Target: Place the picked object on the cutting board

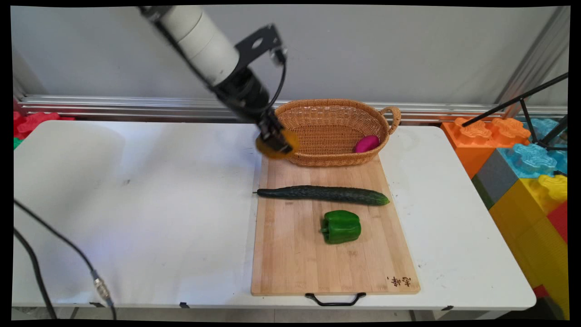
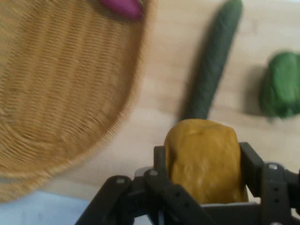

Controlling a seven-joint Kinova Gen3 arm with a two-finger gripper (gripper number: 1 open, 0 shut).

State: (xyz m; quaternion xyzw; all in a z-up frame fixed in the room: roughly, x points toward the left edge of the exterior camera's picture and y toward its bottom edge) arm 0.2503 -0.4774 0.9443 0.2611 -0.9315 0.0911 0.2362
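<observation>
Claw (image 2: pixel 206 161) clamped around yellow lump (image 2: pixel 204 157)

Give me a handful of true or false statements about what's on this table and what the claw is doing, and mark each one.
1. The claw is shut on a yellow-orange potato-like lump. True.
2. The wicker basket holds nothing. False: a magenta, egg-shaped item lies inside it, near the handle end.
3. The cucumber lies on the wooden cutting board, between the basket and the green bell pepper. True.
4. The green bell pepper sits inside the basket. False: it rests on the cutting board.
5. The claw is raised beside the basket's left end. True.
</observation>
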